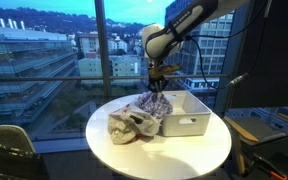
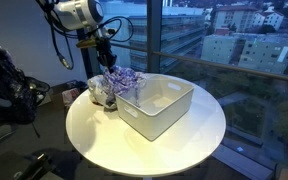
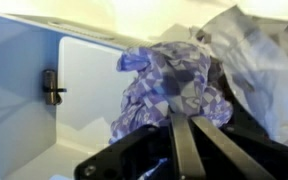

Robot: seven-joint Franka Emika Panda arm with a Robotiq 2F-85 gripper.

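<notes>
Dim bluish dusk light enters through the windows (image 1: pixel 44 50). Indoor light brightens the round table (image 2: pixel 104 140), casting soft shadows. In the wrist view the patterned cloth (image 3: pixel 169 85) is blurred and the white bin (image 3: pixel 24 100) wall is in soft bluish shade.

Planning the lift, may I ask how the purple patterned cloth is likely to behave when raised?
Probably floppy: the purple patterned cloth hangs in crumpled folds below the shut gripper. Likely light, as a small pinch seems to carry it. Its trailing folds may drag on the white bin rim.
</notes>
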